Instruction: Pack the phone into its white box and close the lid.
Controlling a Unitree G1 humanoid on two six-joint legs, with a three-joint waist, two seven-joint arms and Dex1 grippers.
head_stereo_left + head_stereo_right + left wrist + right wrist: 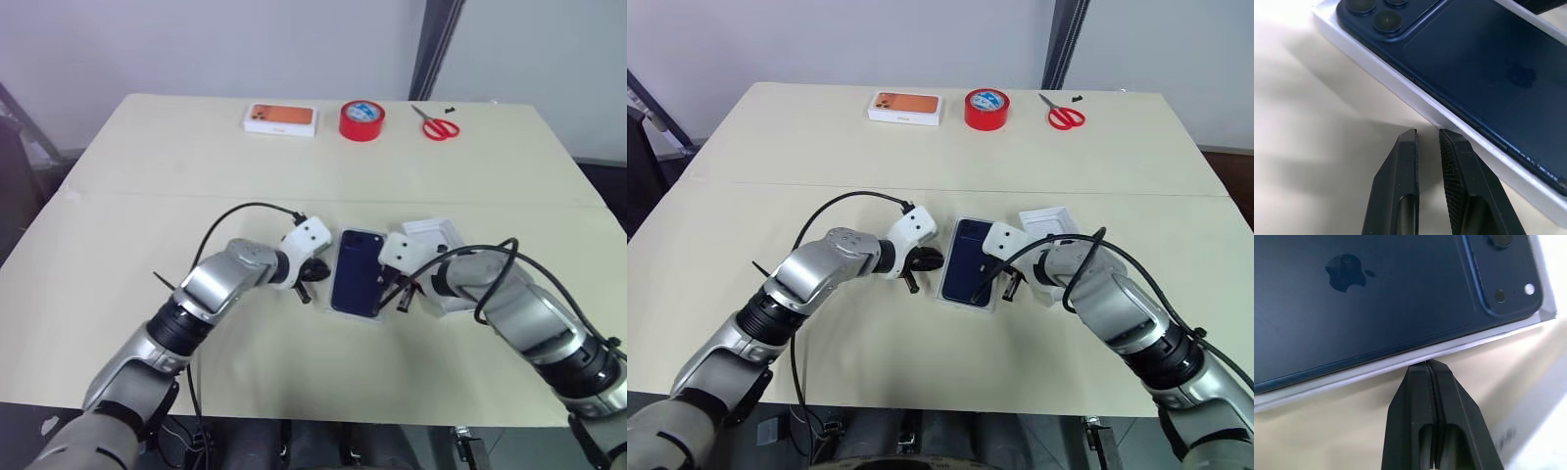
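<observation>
No words or numbers can be read anywhere; the 1 sign is a faint apple-shaped logo (a bitten apple with a leaf) on the glossy dark blue back of the phone (1376,298), also dimly visible in the left wrist view.

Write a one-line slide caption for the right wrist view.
Shut right hand at the edge of the white box, the dark blue phone lying in it, back up.

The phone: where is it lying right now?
In the left eye view the phone lies back-up in the white box at the table's middle, between the left gripper and the right gripper.
</observation>
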